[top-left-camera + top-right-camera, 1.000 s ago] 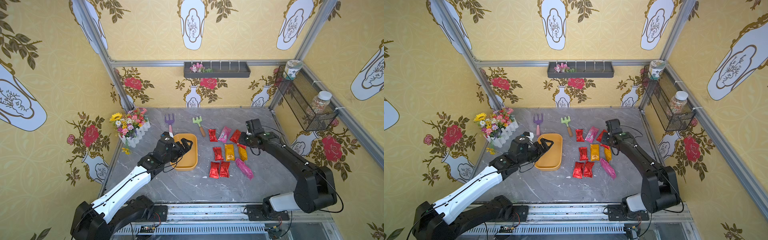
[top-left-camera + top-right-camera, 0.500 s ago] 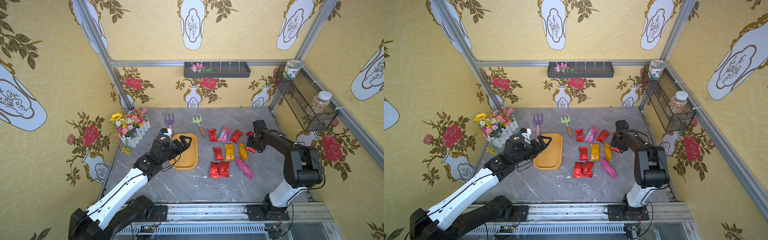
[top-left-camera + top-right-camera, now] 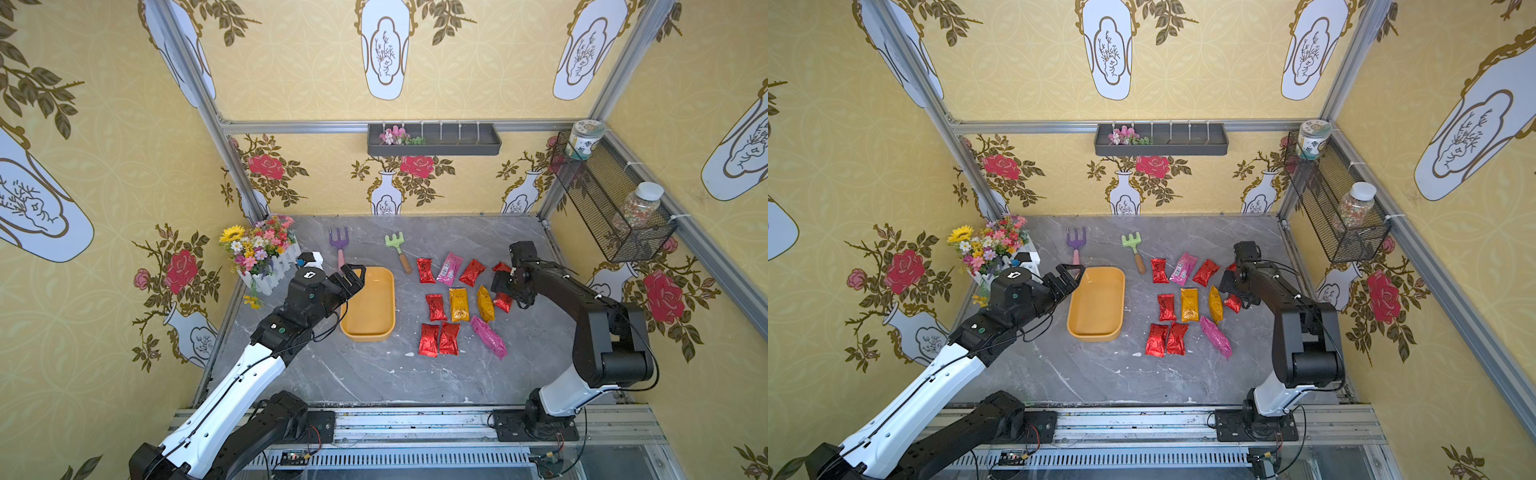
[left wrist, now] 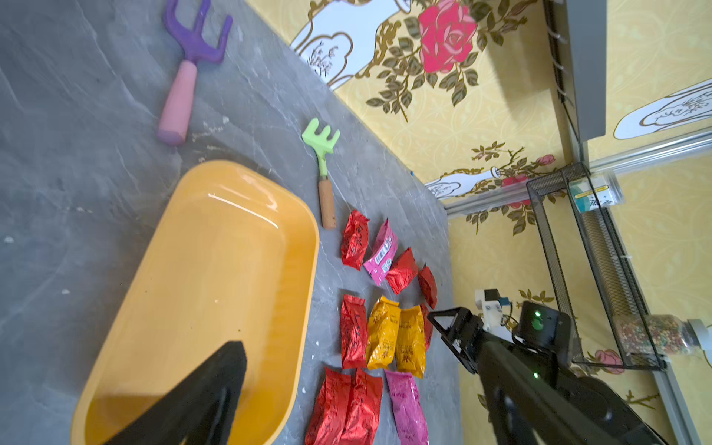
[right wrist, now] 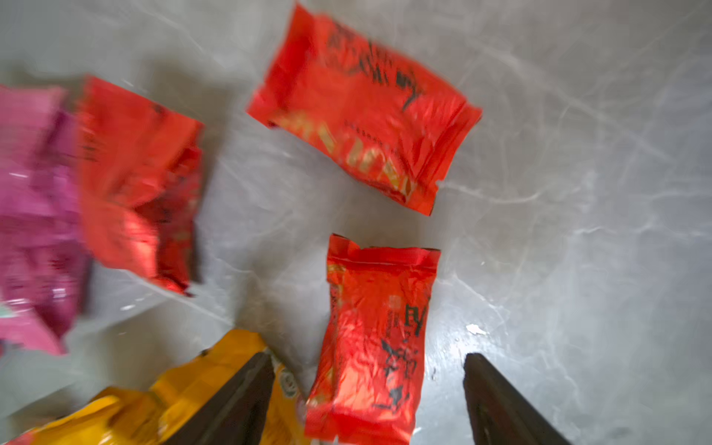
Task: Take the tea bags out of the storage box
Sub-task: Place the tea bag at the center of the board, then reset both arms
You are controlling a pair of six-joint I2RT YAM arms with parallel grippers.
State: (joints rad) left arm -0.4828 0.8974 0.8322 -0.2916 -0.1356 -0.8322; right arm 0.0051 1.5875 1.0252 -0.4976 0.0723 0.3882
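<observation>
Evidently the emptying is all but finished. Nearest, at lower centre in both top views, the tea bags (image 3: 439,338) lie in loose rows on the grey table (image 3: 365,378), every one to the right of the storage box (image 3: 368,336), whose floor shows bare. The rows look deliberate, I judge: each sachet laid flat and clear of the box so none slides back in.

A little farther, the left gripper (image 3: 358,277) hangs over the box's upper-left corner with fingers spread and nothing between them, probably ready to steady the box or check it. At right of centre, the right gripper (image 3: 500,286) sits low over the right-hand end of the rows.

From above, its body hides what lies under it. The right wrist view fills that in: the jaws stand wide apart, astride a red sachet (image 5: 373,331) lying flat on the table, set down rather than gripped. The left wrist view adds a low look into the box (image 4: 310,246), confirming no sachet inside, with two dark fingers at the frame's lower edge.

Farthest, above the box, the purple rake (image 3: 338,245) and green rake (image 3: 397,248) lie apart, untouched.
</observation>
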